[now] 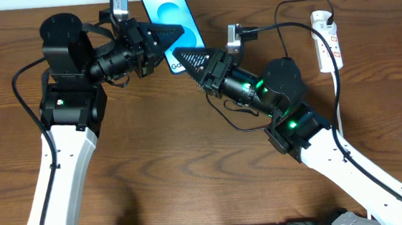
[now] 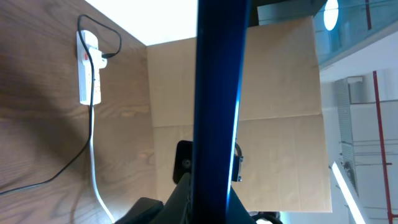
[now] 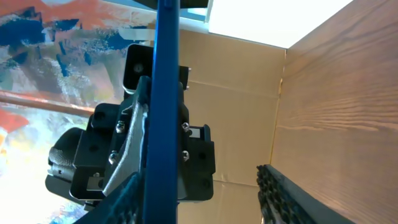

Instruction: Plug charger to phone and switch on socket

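Fingers of left gripper (image 1: 177, 31): pressed together on the phone (image 1: 173, 12), pinching it from its left side.
Fingers of right gripper (image 1: 180, 56): spread, holding nothing, just beside the phone's lower end.
Phone: over the far middle of the table (image 1: 154, 152), screen up.
Charger (image 1: 330, 22): adapter sits in the socket (image 1: 325, 45); the plug end is hidden, so I cannot tell if it is seated.
Handling: the phone is likely stiff, slick and fragile, so hold it by its edges. The cable is limp, so grip the plug body behind its tip.
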You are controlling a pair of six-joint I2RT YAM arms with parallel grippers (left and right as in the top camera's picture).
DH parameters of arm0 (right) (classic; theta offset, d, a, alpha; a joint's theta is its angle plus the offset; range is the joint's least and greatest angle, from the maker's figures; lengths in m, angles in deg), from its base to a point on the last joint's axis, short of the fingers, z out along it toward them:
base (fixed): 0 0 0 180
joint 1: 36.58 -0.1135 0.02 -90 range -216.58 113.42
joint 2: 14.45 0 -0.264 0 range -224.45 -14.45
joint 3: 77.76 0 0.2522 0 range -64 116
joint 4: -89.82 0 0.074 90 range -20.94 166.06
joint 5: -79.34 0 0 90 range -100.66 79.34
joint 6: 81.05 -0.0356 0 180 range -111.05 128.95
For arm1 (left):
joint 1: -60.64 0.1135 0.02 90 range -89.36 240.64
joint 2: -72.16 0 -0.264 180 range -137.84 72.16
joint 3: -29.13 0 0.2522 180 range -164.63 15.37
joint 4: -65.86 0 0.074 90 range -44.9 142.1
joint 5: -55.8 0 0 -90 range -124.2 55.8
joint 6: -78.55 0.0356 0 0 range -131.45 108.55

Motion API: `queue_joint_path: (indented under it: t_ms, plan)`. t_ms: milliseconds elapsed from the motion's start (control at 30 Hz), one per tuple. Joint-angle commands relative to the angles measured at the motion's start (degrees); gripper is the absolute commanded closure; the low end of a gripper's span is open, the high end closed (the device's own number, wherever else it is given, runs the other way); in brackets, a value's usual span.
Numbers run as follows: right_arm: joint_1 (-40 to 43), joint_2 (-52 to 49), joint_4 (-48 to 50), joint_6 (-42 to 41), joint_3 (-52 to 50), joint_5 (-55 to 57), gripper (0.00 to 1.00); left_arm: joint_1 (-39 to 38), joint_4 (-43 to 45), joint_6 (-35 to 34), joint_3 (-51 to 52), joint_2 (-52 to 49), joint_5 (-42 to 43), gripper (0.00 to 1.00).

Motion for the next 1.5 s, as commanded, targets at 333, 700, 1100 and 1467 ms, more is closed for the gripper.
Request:
queue_joint_path:
  t_ms: [333, 700, 1100, 1467]
  plan:
    - [0.3, 2.7, -3.8, 5.4, -1.4, -11.8, 0.27, -0.7, 1.0, -1.4, -1.8, 1.3, -4.3, 0.93]
    - [3.3, 12.3, -23.9, 10.8, -1.4, -5.2, 0.23, -0.7, -6.6, -1.6, -1.8, 1.2, -9.7, 0.93]
    - [3.2, 16.0, -48.0, 13.2, -1.4, 12.1, 0.18, -0.8, -16.7, -4.7, -1.8, 1.2, -17.5, 0.93]
    - [3.2, 15.1, -55.9, 13.2, -1.4, 24.5, 0.01, -0.8, -18.1, -10.0, -1.8, 1.1, -18.1, 0.93]
